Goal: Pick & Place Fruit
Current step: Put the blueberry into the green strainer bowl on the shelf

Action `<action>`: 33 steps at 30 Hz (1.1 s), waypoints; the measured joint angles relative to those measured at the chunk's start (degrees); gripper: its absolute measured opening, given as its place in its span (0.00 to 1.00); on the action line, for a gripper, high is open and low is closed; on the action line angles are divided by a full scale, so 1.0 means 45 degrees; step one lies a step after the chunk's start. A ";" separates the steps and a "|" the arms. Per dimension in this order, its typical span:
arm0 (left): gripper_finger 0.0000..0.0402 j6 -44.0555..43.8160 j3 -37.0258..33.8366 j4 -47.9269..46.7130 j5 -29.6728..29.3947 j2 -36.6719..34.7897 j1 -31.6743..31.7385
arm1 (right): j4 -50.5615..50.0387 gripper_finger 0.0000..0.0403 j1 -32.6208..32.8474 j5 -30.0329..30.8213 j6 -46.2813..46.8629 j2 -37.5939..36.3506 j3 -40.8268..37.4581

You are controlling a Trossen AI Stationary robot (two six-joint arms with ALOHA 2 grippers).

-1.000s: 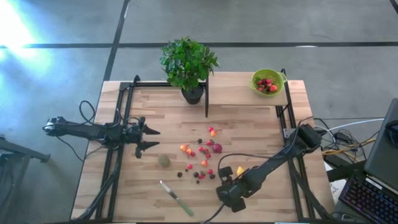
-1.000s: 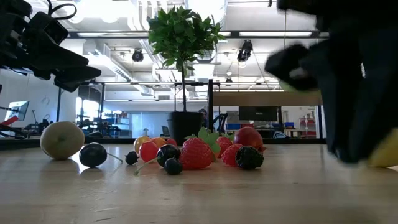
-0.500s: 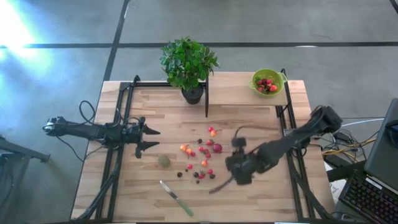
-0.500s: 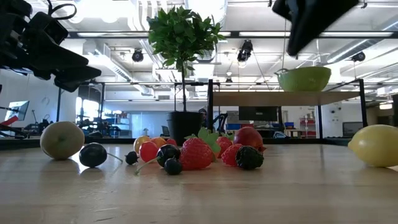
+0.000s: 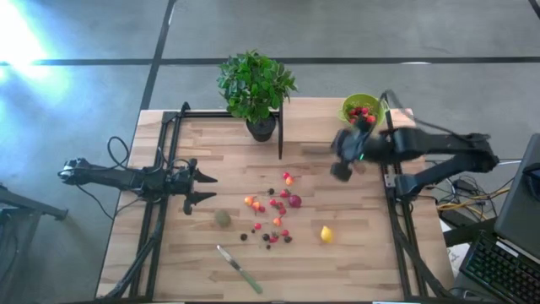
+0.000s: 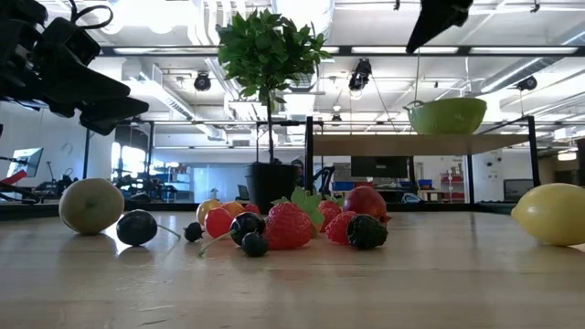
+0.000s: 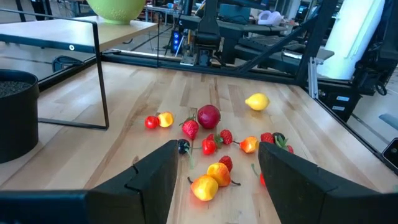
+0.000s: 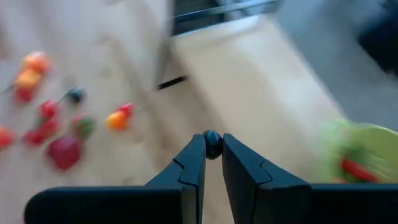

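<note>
Small toy fruits [image 5: 274, 215] lie loose on the wooden table's middle, with a yellow lemon [image 5: 326, 234] to their right and a dull-green ball [image 5: 222, 218] to their left. My right gripper [image 5: 341, 162] hangs high over the table's far right, near the lime-green bowl [image 5: 363, 110] on its raised shelf. It is shut on a tiny dark berry [image 8: 212, 140]. The bowl holds a few red fruits. My left gripper [image 5: 202, 187] waits open at the table's left, level, clear of the fruit [image 7: 208, 115]. My right gripper pinches the dark berry [image 8: 212, 142] between its two fingertips, at their free ends only. The fingers slant downward over the table. The berry is lifted clear, high above the wood.
A potted plant [image 5: 257, 89] stands at the far middle beside the shelf's black post [image 5: 280, 135]. A green-handled knife [image 5: 240, 270] lies near the front edge. Black frame rails [image 5: 169, 169] run along both sides. Bare wood lies between the fruits and the shelf.
My right gripper has risen from beside the lemon near the table's front edge and swung toward the far right, up to the bowl, rolling and tipping as it went. It stays shut. The lemon lies where it was.
</note>
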 joint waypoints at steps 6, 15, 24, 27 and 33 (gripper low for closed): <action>0.57 0.0002 0.0003 0.0002 0.0000 0.0000 -0.0001 | 0.0006 0.10 -0.3164 0.0015 -0.0790 -0.1090 0.0000; 0.57 0.0002 0.0000 0.0002 0.0000 0.0000 -0.0001 | 0.0008 0.10 -0.6739 -0.0159 -0.1313 -0.0991 0.0000; 0.57 0.0000 0.0005 0.0000 0.0000 0.0000 0.0000 | -0.0327 0.10 -0.8218 -0.0944 -0.1646 0.0196 0.0000; 0.57 0.0001 0.0000 -0.0002 0.0000 0.0000 0.0002 | -0.0544 0.10 -0.8642 -0.1184 -0.1835 0.0571 0.0000; 0.57 0.0002 0.0005 0.0000 0.0000 0.0000 -0.0002 | -0.0985 0.10 -0.9277 -0.1379 -0.1831 0.1278 0.0000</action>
